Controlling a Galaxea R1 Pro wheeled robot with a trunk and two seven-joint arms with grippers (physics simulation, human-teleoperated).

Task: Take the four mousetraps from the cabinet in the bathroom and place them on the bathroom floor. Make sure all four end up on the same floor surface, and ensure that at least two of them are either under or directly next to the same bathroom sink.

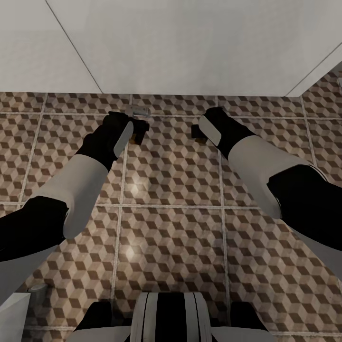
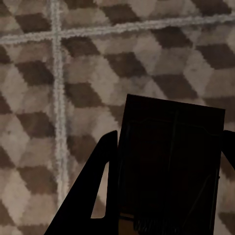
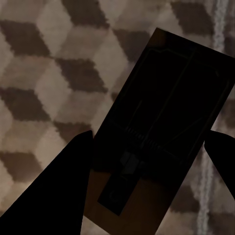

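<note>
I look down at the bathroom floor (image 1: 171, 180), tiled in a brown and cream cube pattern. My left gripper (image 1: 138, 133) hangs low over it, shut on a mousetrap (image 2: 169, 161), a dark shadowed board held between its fingers (image 2: 93, 196). My right gripper (image 1: 197, 134) is level with it and a short way to its right. It is shut on a second mousetrap (image 3: 161, 122), which sits tilted between the fingers (image 3: 63, 186), its tan end showing near the palm. The cabinet is out of view.
A large white flat-faced body (image 1: 180, 47) spans the far side just beyond both grippers. A small grey object (image 1: 138, 112) lies at its foot by the left gripper. My base (image 1: 166, 318) is at the near edge, with a white object (image 1: 12, 308) beside it.
</note>
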